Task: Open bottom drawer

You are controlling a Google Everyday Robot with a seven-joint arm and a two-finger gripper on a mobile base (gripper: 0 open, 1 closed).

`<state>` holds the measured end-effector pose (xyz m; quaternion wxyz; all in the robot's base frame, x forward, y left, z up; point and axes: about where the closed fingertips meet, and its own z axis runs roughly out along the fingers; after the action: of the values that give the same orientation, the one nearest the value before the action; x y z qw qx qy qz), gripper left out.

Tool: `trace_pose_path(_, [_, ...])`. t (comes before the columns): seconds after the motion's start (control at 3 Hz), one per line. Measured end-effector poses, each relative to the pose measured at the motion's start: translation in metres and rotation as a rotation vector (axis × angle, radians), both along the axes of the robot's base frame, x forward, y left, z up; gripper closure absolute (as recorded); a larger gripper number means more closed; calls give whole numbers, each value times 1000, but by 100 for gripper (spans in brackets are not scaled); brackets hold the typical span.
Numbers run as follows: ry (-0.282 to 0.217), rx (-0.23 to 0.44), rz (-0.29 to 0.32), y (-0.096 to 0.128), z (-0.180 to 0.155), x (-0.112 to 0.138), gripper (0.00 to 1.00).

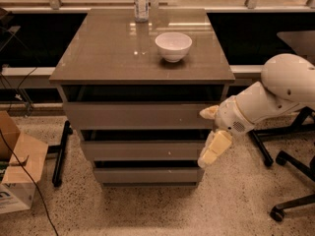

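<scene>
The grey cabinet (142,48) has three handleless drawer fronts. The bottom drawer (147,175) is the lowest and narrowest, and its flat front sits flush with a dark gap above it. Above it are the middle drawer (142,150) and the top drawer (133,116). My gripper (210,133) is at the cabinet's right front corner, level with the middle drawer. Its cream fingers are spread apart: the upper one (209,113) is by the top drawer's right end, the lower one (215,149) hangs by the middle drawer's right end. It holds nothing.
A white bowl (173,45) and a bottle (141,3) stand on the cabinet top. A cardboard box (17,181) and a black cable (24,181) lie on the floor at left. Office chair legs (290,176) stand at right, behind my arm.
</scene>
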<state>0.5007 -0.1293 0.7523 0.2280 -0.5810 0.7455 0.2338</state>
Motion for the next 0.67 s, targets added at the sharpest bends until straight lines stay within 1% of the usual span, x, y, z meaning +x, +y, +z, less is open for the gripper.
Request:
trace_pose_path(0.33, [64,-35,-6,12,-21,-5,0])
trace_pose_path(0.67, [104,-32,-34,18,-65,-8,0])
